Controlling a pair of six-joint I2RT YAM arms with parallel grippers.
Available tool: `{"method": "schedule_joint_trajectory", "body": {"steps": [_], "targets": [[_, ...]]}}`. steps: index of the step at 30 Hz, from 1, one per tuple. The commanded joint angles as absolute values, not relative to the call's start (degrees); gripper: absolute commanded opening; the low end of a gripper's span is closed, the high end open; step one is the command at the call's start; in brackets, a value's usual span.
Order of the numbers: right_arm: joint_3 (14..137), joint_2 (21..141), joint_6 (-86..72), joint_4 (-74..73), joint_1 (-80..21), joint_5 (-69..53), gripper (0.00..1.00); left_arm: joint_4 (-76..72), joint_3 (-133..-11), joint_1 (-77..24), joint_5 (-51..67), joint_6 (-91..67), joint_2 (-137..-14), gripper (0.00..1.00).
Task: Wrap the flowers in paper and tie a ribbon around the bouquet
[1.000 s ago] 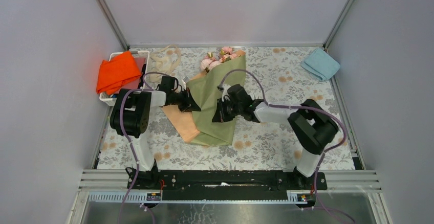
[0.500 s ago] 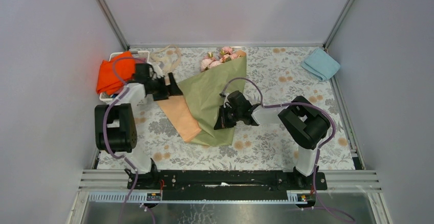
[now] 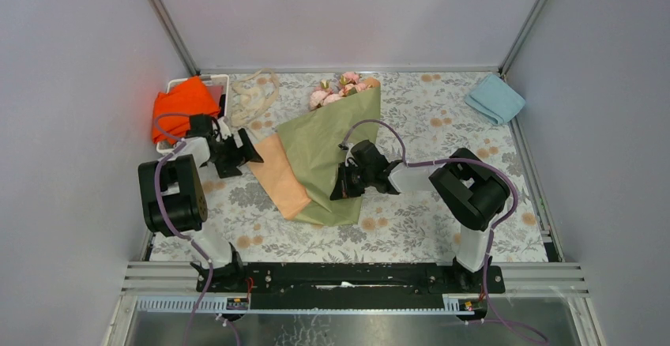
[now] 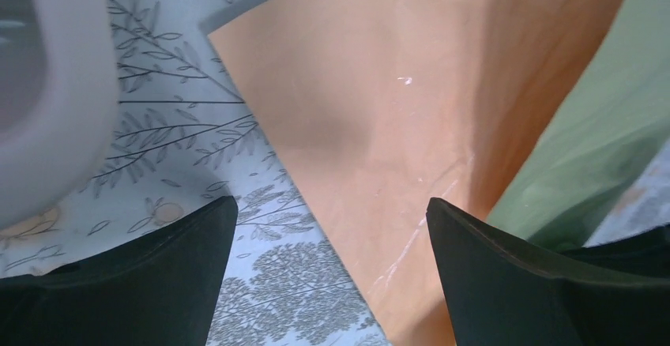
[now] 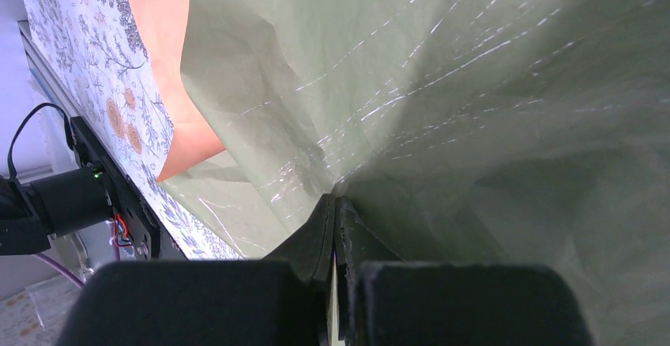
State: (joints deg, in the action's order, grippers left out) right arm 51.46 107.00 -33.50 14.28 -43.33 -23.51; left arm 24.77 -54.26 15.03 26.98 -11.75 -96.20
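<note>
Large paper sheet (image 3: 328, 141) olive green, inner face peach; round blooms (image 3: 340, 92) at its far end pale pink; tabletop (image 3: 411, 227) beneath it floral-printed.

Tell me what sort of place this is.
Probably a lab robot test cell: plain grey walls on metal framing enclose a floral-print table, and the left arm and right arm are bolted to a rail at its near edge.

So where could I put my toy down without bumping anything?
Bare table lies between the paper and the blue cloth, and along the near edge. Back left is crowded: orange cloth, ribbon, left arm.
</note>
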Motion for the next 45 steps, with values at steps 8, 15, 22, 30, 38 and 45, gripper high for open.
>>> {"method": "schedule_joint_trajectory", "body": {"steps": [8,15,22,30,38,45], "targets": [[51.24,109.07,-30.95,9.99,-43.56,-19.97,0.0,21.8,-51.78,12.07,42.08,-15.45,-103.92,0.93],[51.34,109.26,-30.75,10.03,-43.52,-19.5,0.0,19.87,-50.43,11.66,45.45,-14.58,-97.33,0.36],[51.85,110.48,-30.87,10.36,-43.59,-20.16,0.0,21.67,-52.46,8.46,50.0,-11.99,-91.28,0.0],[52.12,112.54,-32.3,11.75,-43.45,-20.33,0.0,20.64,-59.63,-7.59,49.45,-12.63,-86.63,0.0],[46.86,111.1,-38.9,23.07,-43.42,-20.34,0.0,13.03,-69.64,-20.19,45.09,-16.41,-95.99,0.0],[39.58,104.37,-45.48,32.17,-43.42,-15.07,0.0,7.24,-73.51,-23.03,39.3,-18.3,-105.22,0.0]]}}
